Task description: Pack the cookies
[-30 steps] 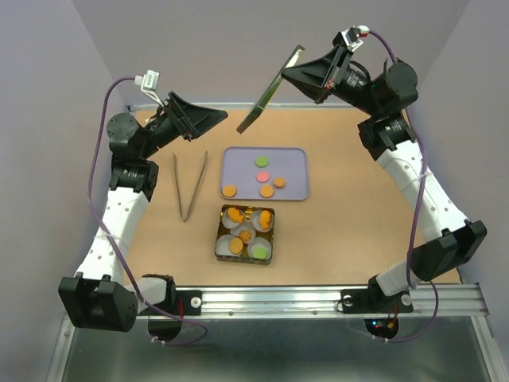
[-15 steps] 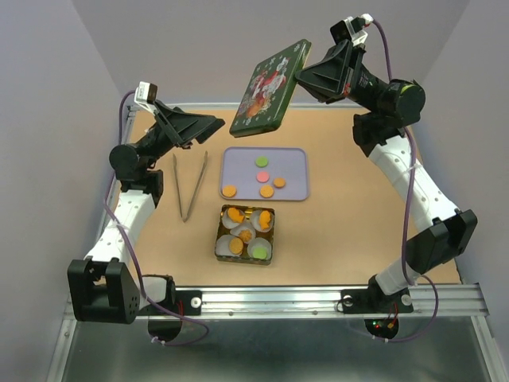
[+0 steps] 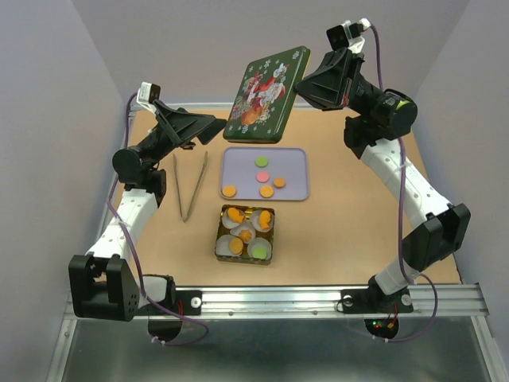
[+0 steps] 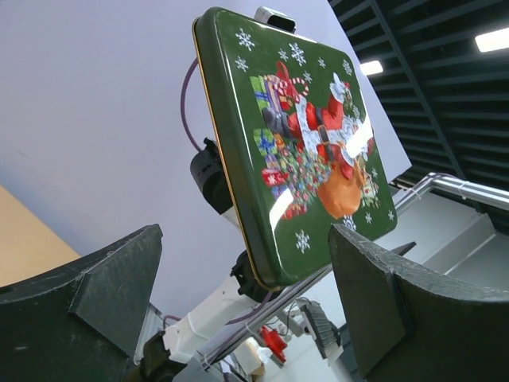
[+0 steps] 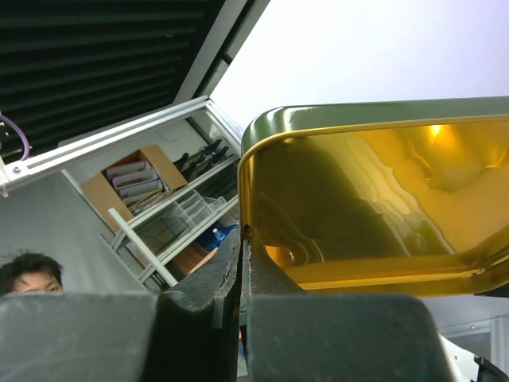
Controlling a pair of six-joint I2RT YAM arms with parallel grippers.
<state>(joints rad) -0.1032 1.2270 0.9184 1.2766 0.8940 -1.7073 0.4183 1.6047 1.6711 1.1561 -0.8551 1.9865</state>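
Several cookies lie on a lilac tray (image 3: 296,159): one green (image 3: 261,161), one pink (image 3: 262,177), the rest orange (image 3: 229,191). More cookies sit in white paper cups in the open square tin (image 3: 245,233). My right gripper (image 3: 302,80) is shut on the rim of the green Christmas tin lid (image 3: 266,95) and holds it tilted high above the table's back. The right wrist view shows the lid's gold inside (image 5: 374,207) with the gripper (image 5: 242,239) clamped on its edge. My left gripper (image 3: 213,126) is open and empty, pointing at the lid (image 4: 302,143).
Metal tongs (image 3: 191,185) lie on the table left of the tray. The tin stands just in front of the tray. Purple walls close the left, back and right sides.
My right gripper has lifted and turned the lid, so its picture side now faces up and left. My left arm has risen and points its open gripper toward the lid.
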